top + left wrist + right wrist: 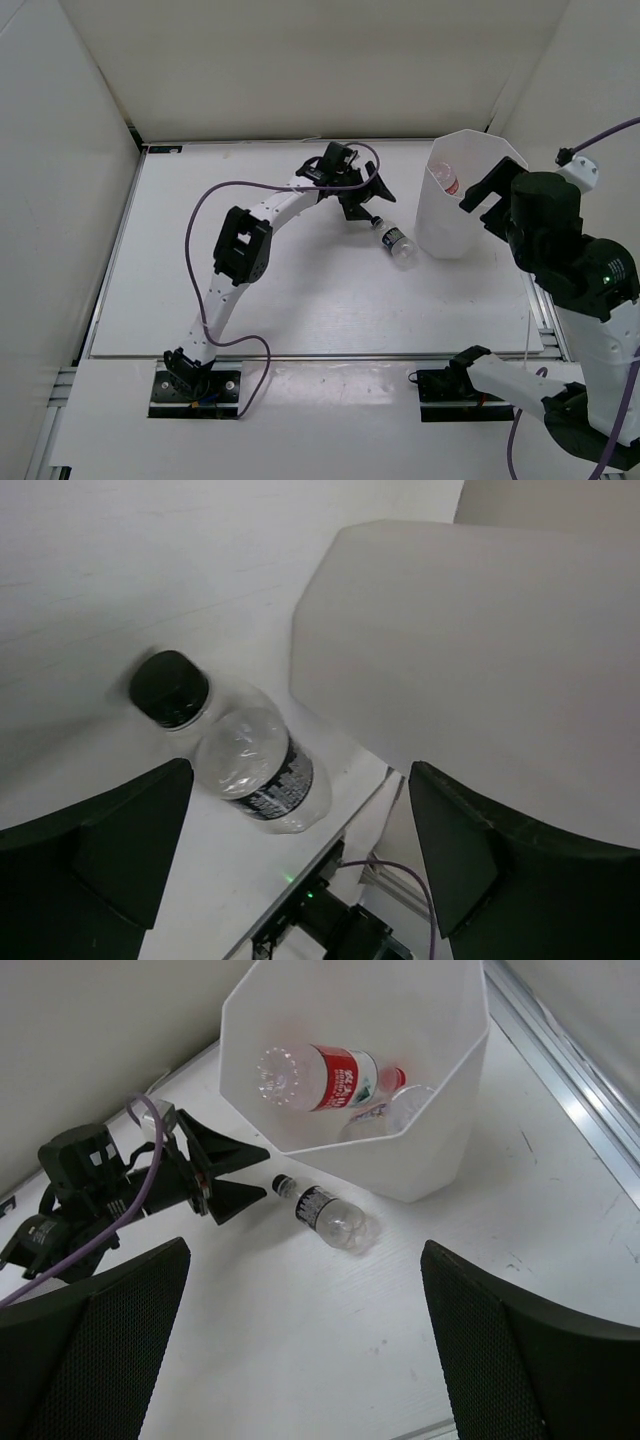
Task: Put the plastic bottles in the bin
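Last bottle: black-capped bottle (pixel 397 243) lies on its side on the counter (pixel 250 300), just left of the bin (pixel 450 225).
Bin: red-capped bottle (pixel 325 1078) inside.
Left hand (pixel 365 195): fingers apart, at the cap end.
Right hand (pixel 485 200): fingers apart, holding nothing.
Handling: probably light, slick and prone to rolling; clamp across the labelled middle.

No text can be read. The black-capped bottle (pixel 255 765) lying on the desk (pixel 300 1340) carries a dark label band with white print, too small and blurred to make out. The red-capped bottle (pixel 320 1077) inside the bin (pixel 440 1150) bears a red-white label with white marks, likewise illegible
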`<action>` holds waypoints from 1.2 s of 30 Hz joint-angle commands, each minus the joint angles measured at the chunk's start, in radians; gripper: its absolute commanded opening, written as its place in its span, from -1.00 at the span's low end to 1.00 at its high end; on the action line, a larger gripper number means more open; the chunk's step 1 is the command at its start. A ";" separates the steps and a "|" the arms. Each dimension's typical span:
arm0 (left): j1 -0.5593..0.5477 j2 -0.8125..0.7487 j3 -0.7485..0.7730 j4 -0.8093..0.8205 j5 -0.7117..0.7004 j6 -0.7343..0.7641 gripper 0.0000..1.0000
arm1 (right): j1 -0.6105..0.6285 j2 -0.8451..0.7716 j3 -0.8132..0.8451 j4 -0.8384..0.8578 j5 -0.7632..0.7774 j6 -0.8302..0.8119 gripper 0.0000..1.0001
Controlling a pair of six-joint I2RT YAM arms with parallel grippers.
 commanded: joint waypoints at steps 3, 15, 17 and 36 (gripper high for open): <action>-0.033 0.097 0.099 0.023 0.139 -0.082 1.00 | 0.005 -0.018 -0.003 -0.087 0.061 0.052 1.00; -0.061 0.240 0.212 0.043 0.239 -0.142 1.00 | 0.005 -0.096 -0.052 -0.159 0.111 0.081 1.00; -0.070 0.249 0.213 0.043 0.248 -0.151 1.00 | 0.005 -0.096 -0.062 -0.159 0.111 0.081 1.00; -0.153 0.236 0.098 0.095 0.388 -0.128 0.83 | -0.004 -0.164 -0.102 -0.250 0.111 0.176 1.00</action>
